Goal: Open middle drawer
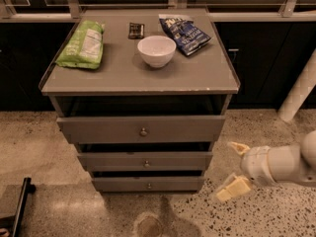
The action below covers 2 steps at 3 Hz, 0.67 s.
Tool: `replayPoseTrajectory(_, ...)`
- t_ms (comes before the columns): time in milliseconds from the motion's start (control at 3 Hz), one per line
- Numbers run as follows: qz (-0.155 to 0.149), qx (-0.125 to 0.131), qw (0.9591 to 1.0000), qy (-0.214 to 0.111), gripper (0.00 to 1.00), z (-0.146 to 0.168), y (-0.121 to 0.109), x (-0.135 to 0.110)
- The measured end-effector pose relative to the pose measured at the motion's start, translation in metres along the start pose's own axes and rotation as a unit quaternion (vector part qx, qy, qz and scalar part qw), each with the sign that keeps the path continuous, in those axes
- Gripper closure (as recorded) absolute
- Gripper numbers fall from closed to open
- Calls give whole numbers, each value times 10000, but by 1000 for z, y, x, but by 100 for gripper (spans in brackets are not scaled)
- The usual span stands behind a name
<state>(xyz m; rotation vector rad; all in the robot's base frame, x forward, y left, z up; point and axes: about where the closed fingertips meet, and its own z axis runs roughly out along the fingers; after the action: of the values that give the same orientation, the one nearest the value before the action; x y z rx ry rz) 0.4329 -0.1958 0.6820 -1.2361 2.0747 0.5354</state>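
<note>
Flooring [34, 147] of speckled stone fills the lower part of the frame. Grey cabinet [118, 75] stands at centre frame, with three drawers stacked in its front.

The top drawer [98, 129] has the tallest front. The middle drawer [108, 161] sits directly below it, at lower centre of the frame, with a dark gap above its front and a small round knob [146, 164] at its middle. The bottom drawer [118, 184] is the slimmest.

The white arm [281, 164] enters from the lower right edge. Its gripper [228, 171] is at lower right, beside the cabinet's right side at the level of the two lower drawers. It is clear of the cabinet and touches nothing. The fingers [233, 189] are spread apart and hold nothing.

On the cabinet top:
- green bag [84, 44], upper left
- blue bag [185, 32], upper right
- white bowl [156, 51], centre
- small dark packet [136, 30], at the back
</note>
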Motion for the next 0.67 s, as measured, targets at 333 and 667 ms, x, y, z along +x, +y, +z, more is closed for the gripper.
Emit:
replayPoseTrajectory(333, 268, 175, 9994, -135, 17, 27, -20, 24)
replayPoseTrajectory(667, 268, 175, 9994, -134, 40, 27, -20, 23)
